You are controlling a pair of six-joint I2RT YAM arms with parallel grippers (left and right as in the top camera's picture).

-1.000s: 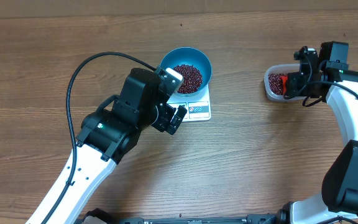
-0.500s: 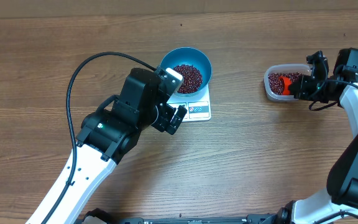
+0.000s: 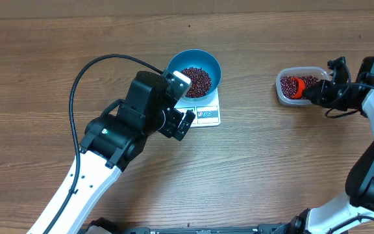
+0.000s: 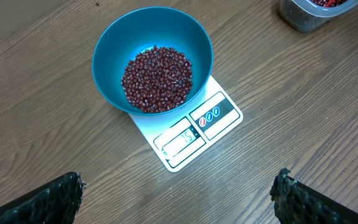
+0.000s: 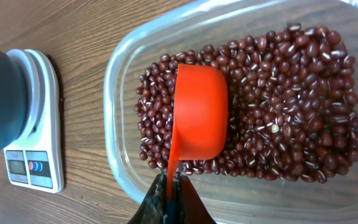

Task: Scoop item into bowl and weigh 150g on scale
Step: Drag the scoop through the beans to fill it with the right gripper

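The blue bowl (image 3: 194, 72) (image 4: 152, 57) stands on the white scale (image 3: 203, 114) (image 4: 197, 127) and holds a heap of dark red-brown beans (image 4: 157, 79). My left gripper (image 4: 178, 196) hangs open just in front of the scale, nothing between its fingers. At the right, a clear plastic container (image 3: 299, 86) (image 5: 120, 93) is full of beans (image 5: 291, 112). My right gripper (image 5: 169, 193) is shut on the handle of an orange scoop (image 5: 199, 112) (image 3: 295, 86), whose cup lies on its side on the beans in the container.
Bare wooden table surrounds the scale and container. The left arm's black cable (image 3: 83, 78) loops over the table at the left. The scale (image 5: 36, 124) shows at the left edge of the right wrist view.
My right arm has swung right and lower, and the orange scoop has tilted in the container. The left arm, bowl and scale have not moved.
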